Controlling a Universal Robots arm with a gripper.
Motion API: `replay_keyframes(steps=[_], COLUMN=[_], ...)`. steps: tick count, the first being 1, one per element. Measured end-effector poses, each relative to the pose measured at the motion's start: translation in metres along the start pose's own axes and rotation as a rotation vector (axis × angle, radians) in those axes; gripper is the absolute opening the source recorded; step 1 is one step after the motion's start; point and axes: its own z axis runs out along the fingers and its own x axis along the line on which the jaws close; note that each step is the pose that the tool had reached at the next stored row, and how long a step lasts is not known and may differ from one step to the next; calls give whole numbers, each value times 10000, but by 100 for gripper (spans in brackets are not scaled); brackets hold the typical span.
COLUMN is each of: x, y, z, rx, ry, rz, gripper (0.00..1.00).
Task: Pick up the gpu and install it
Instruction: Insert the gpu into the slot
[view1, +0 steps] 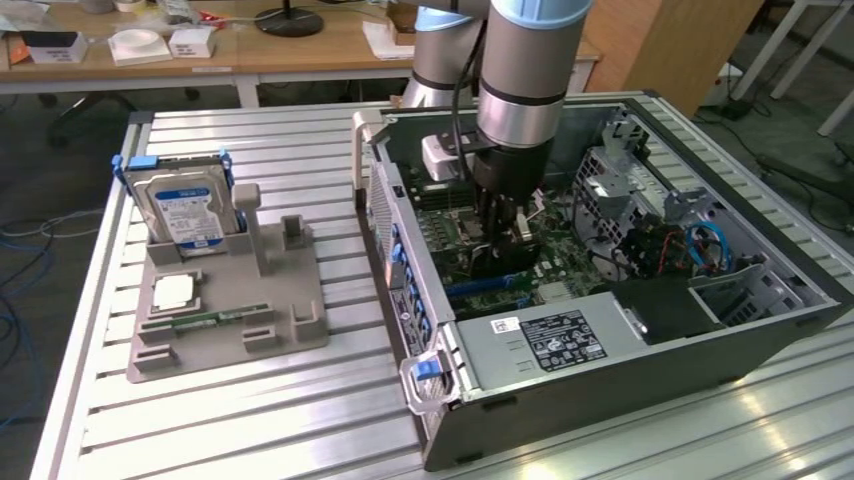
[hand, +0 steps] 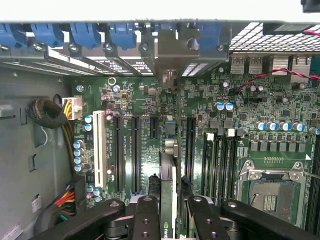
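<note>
Arm (view1: 527, 70): reaching straight down into the open computer case (view1: 601, 345).
Computer case: lying on its side on the metal tabletop (view1: 267, 420), open side up, toward the exterior view's right.
End effector (view1: 503, 225): low inside the case, just over the green motherboard (hand: 125, 95); closed narrow on the gpu (view1: 497, 262).
Fingers (hand: 146, 217): two black ones, one pressed on each flat side of the card.
Gpu in the wrist view (hand: 169, 180): thin and dark, standing on its edge between the fingers, seen edge-on; running along the board toward the back wall of the case.
Bracket (hand: 172, 50): silver end of the card, up against the back wall, among the blue clips (hand: 85, 32).
Card and slot: lower edge down among the long black slots (hand: 136, 150); looks lined up with one, but hard to tell if pushed all the way in.
White slot (hand: 99, 150): near the black ones, on the side with the yellow wires (hand: 50, 115).
Chip socket (hand: 270, 192): on the other side of the card, shiny frame, near the end effector.
Grey holder (view1: 227, 320): flat on the tabletop at the exterior view's left, well apart from the case.
Hard drive (view1: 184, 215): standing upright at the back of the holder, blue and white label facing out.
Memory stick (view1: 200, 320): small and green, lying flat near the front of the holder.
</note>
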Motion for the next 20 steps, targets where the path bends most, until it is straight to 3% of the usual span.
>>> replay_keyframes(steps=[20], x=[3], y=[-27], z=[2], rx=[9], ry=[-11], rz=[-159], gripper=[26])
